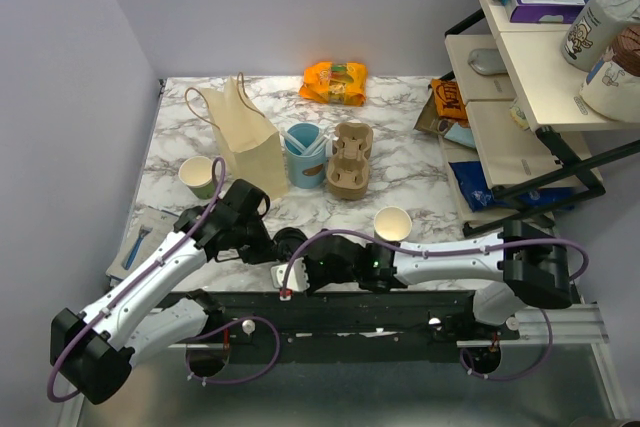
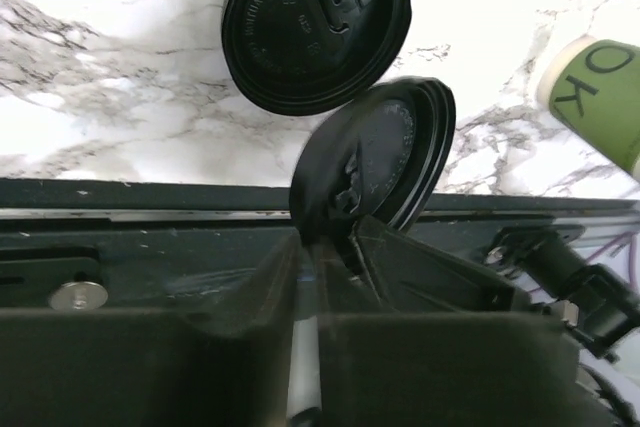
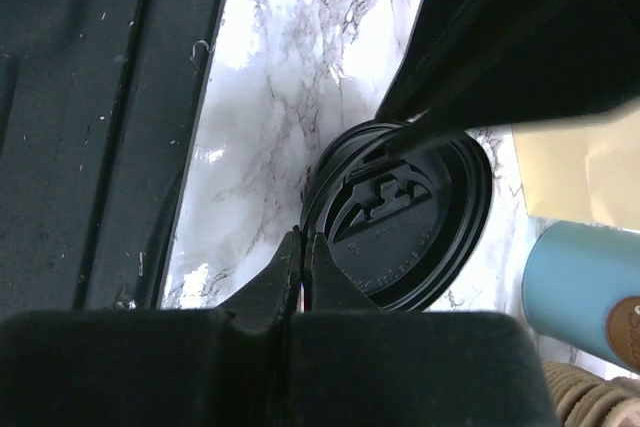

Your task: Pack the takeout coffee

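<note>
Left wrist: dark "OK" on green cup (image 2: 598,97)

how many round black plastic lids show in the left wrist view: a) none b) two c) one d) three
b: one flat round black plastic lid lies on the white marble table, and a second, tilted round black plastic lid stands pinched at its rim in the left end effector.
</note>
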You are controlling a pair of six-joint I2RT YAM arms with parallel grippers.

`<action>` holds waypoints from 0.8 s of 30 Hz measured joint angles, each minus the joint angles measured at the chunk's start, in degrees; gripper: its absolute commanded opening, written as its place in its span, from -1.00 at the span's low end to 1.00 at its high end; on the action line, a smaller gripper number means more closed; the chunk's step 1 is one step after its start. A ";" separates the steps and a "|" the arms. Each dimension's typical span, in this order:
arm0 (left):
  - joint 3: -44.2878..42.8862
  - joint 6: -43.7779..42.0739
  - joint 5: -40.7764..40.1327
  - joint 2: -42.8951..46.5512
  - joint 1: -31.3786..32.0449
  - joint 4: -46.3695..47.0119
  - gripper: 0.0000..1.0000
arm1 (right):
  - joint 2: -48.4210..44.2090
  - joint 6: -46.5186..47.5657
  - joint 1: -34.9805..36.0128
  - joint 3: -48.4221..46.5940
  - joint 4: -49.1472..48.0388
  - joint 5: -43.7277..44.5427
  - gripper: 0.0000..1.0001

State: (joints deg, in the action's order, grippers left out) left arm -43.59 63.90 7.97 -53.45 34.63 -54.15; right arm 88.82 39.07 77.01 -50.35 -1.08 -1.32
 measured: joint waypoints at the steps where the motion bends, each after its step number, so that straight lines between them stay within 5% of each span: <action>1: -0.04 -0.11 0.04 0.02 0.00 0.02 0.60 | -0.33 -0.09 0.04 0.02 0.17 0.07 -0.99; 3: -0.37 -0.48 -0.04 0.37 0.00 -0.07 0.98 | -1.33 -0.48 0.22 0.04 0.33 0.20 -0.99; 17: -3.10 1.18 -10.40 2.69 0.11 2.45 0.98 | -20.13 -5.07 0.57 7.15 2.91 15.80 -0.99; 24: 3.48 -0.37 -12.90 -6.12 -0.90 6.12 0.81 | -32.48 -12.17 0.50 7.89 3.28 27.80 -0.99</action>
State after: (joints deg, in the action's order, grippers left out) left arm -40.12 63.53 -4.93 -59.57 33.74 -48.03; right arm 56.34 26.89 77.52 -42.46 2.20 26.48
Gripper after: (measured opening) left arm 0.923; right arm 0.013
